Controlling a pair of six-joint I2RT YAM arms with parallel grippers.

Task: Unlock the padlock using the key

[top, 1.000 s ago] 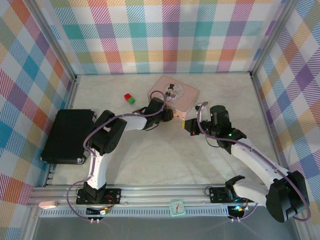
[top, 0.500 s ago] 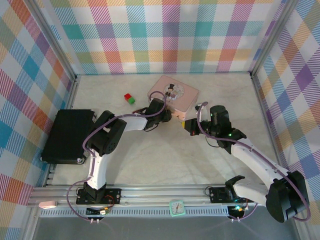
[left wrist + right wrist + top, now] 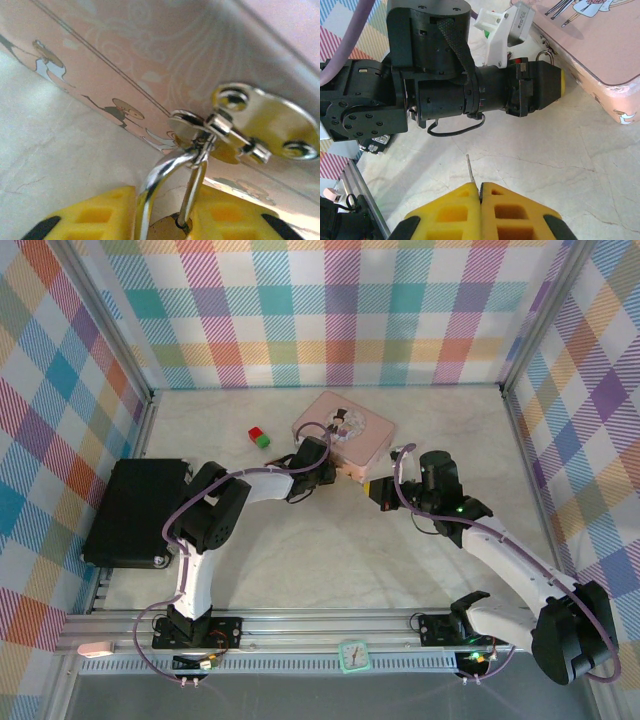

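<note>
The padlock (image 3: 150,185) hangs by its silver shackle from the silver clasp (image 3: 260,125) on the side of the pink tin (image 3: 150,50). My left gripper (image 3: 165,220) is closing on the padlock, with the brass body just showing between the yellow fingers (image 3: 95,215). In the right wrist view my right gripper (image 3: 480,187) is shut on the key (image 3: 469,169), whose thin blade sticks out toward the left arm. From above, the right gripper (image 3: 372,487) sits a short way right of the left gripper (image 3: 340,472), at the tin's (image 3: 345,430) near edge.
A small red and green block (image 3: 259,437) lies left of the tin. A black box (image 3: 135,510) sits at the table's left edge. The left arm's black wrist (image 3: 445,85) crosses the right wrist view. Bare marble table (image 3: 330,550) lies in front of both grippers.
The pink tin has shifted slightly to the left. Both grippers stay almost where they were, the right still shut and the left closing.
</note>
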